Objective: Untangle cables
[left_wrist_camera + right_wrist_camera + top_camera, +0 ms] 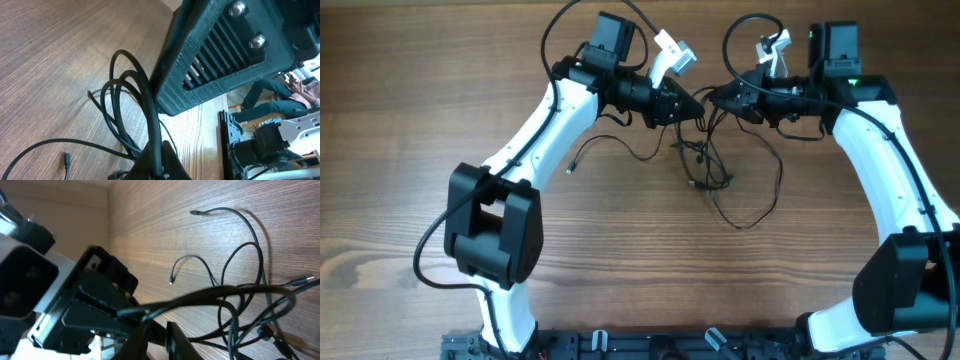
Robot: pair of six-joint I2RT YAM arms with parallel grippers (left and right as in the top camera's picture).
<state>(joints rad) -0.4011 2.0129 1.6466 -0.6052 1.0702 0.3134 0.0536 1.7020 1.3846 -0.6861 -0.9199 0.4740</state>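
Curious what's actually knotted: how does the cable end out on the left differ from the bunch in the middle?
The cable end lies alone in one open arc; the bunch has several strands crossing in loops. The cable end sits apart from the left end effector and right end effector; the bunch runs up to them. Both are thin and black.

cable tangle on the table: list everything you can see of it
The thin black flexible cables form one loose knot on the brown wooden table, between the two arms. Cords look rubbery with small plug ends; one free end trails left, a wide loop spreads right. Strands rise from the knot to the left tool, shut on them, and to the right tool, whose grip is unclear.
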